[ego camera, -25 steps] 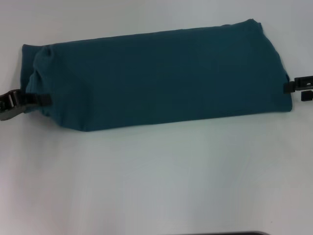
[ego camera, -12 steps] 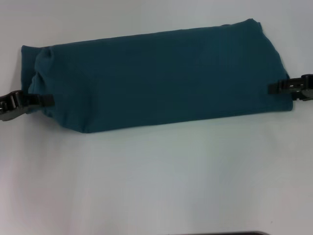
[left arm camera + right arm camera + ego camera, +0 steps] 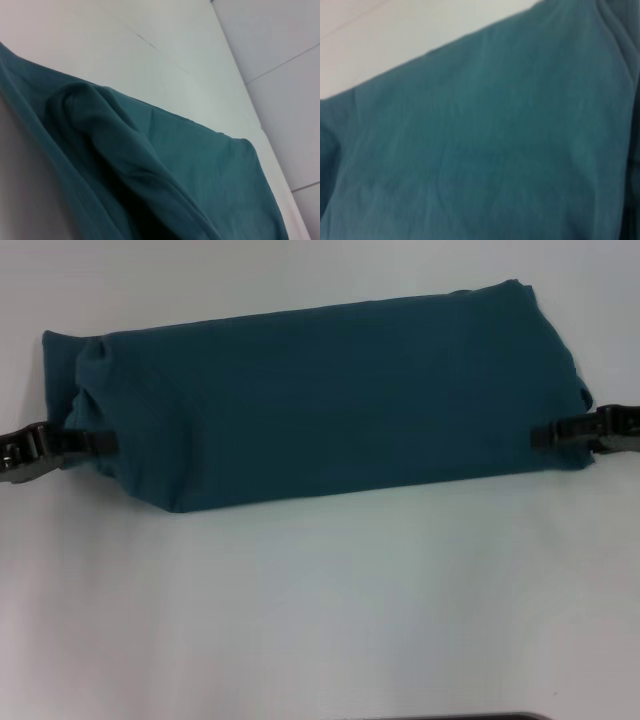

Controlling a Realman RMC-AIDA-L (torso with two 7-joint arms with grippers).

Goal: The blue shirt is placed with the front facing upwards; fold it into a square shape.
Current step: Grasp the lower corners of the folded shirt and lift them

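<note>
**Grippers at both short ends of folded shirt**

Left gripper (image 3: pixel 90 443): reaches over shirt's left end; finger state unclear. One blue shirt (image 3: pixel 320 400): soft matte cotton, folded into a long band, bunched at left end, lying on white table (image 3: pixel 320 610). Right gripper (image 3: pixel 548 433): one dark finger overlaps shirt's right end; grip unclear. Two grippers, shirt between.
</note>
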